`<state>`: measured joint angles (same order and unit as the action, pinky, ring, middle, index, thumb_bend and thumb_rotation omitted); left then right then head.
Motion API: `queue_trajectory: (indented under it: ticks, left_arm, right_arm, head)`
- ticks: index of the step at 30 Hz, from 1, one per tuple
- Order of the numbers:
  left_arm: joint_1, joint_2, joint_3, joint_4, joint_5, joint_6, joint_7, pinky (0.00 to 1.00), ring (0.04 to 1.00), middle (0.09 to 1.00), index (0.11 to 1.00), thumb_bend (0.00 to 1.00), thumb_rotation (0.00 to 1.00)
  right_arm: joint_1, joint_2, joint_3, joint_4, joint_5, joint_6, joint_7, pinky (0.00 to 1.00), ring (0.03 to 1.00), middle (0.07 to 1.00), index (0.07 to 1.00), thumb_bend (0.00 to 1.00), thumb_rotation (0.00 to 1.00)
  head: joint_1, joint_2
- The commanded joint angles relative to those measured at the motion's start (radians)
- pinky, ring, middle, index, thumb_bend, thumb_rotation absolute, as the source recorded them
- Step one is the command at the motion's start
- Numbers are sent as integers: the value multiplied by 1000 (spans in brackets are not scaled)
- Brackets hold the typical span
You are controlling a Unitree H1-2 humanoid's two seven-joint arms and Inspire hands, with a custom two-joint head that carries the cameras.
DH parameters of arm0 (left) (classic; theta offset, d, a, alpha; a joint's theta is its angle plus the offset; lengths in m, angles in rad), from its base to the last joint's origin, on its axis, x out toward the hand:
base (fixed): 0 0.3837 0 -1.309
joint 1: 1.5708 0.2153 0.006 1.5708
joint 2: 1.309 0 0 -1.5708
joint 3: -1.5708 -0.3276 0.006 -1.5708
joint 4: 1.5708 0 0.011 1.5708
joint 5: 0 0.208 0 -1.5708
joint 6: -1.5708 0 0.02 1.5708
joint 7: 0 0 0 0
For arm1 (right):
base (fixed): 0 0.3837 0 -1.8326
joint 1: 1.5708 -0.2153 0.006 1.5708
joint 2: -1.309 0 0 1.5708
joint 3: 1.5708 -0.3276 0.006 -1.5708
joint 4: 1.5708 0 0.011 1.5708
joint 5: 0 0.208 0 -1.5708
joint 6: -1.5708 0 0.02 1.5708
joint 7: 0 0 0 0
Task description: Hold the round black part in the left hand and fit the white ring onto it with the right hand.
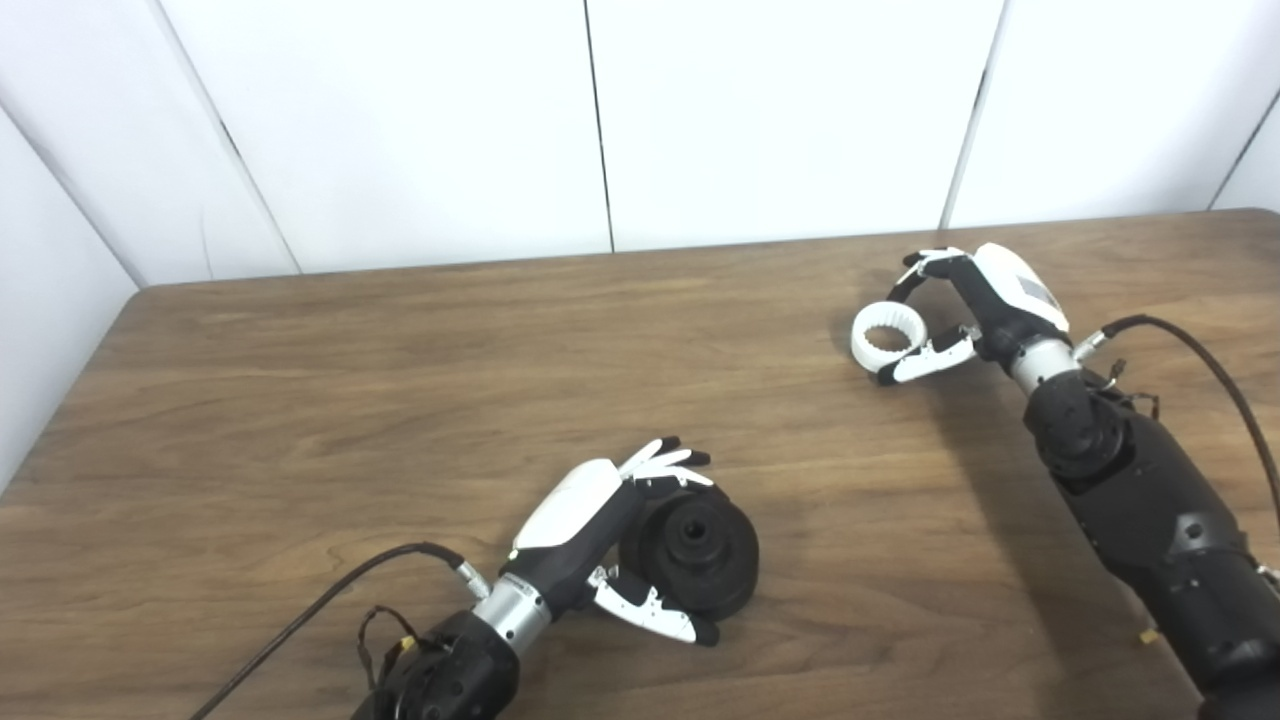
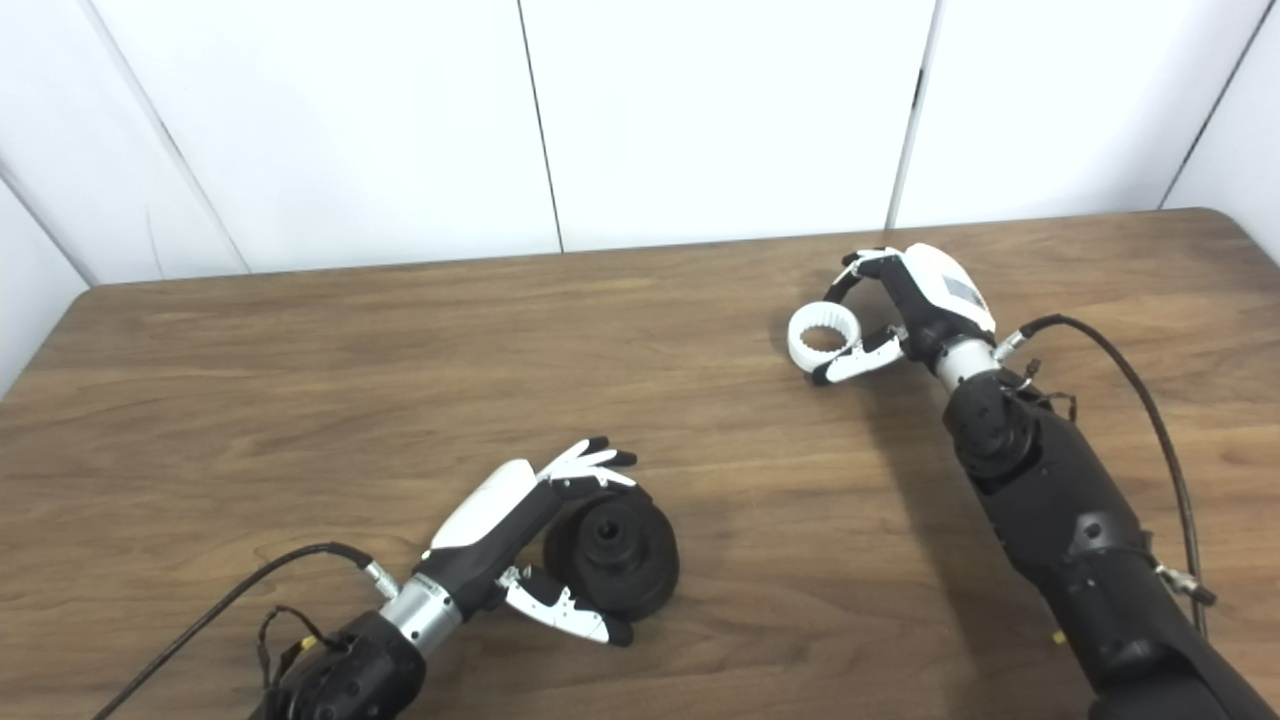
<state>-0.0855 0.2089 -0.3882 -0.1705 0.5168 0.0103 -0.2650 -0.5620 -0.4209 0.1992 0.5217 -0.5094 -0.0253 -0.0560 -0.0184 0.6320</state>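
The round black part [image 1: 700, 560] stands tilted on the wooden table [image 1: 400, 380] near the front middle, its hub facing right and up. My left hand [image 1: 590, 515] is open around it, fingers over its top edge and thumb along its lower front. The white ring [image 1: 862, 345], toothed inside, lies at the back right with its opening up. My right hand [image 1: 985, 300] is shut on it, fingers arched over its far side and thumb against its near side. The same scene shows in the right eye view: the black part [image 2: 615, 550], the ring [image 2: 800, 345].
A black cable [image 1: 300, 620] trails from my left wrist to the front edge. Another cable [image 1: 1220, 380] loops off my right wrist. White wall panels stand behind the table's far edge [image 1: 600, 258]. Bare wood lies between the two hands.
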Motion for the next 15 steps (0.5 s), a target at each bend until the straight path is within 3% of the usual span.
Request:
queue_trajectory:
  ticks: [1, 5, 15]
  left_arm:
    - [-2, 7, -7, 8, 23, -4, -2, 940, 993, 915, 602, 847, 190]
    - [-2, 7, -9, 5, 21, 4, -5, 944, 996, 916, 603, 845, 189]
    - [-4, 7, -10, 8, 18, 17, -12, 934, 1000, 922, 609, 832, 199]
  right_arm:
    - [-32, -1, -14, -23, 6, -36, -26, 873, 916, 834, 487, 524, 144]
    - [-18, -1, -20, -64, 20, -28, -13, 857, 908, 827, 487, 525, 145]
    - [47, -5, -63, -281, 73, 70, 85, 852, 890, 818, 487, 525, 145]
  head:
    - [-1, 0]
    - [-3, -4]
    - [1, -5]
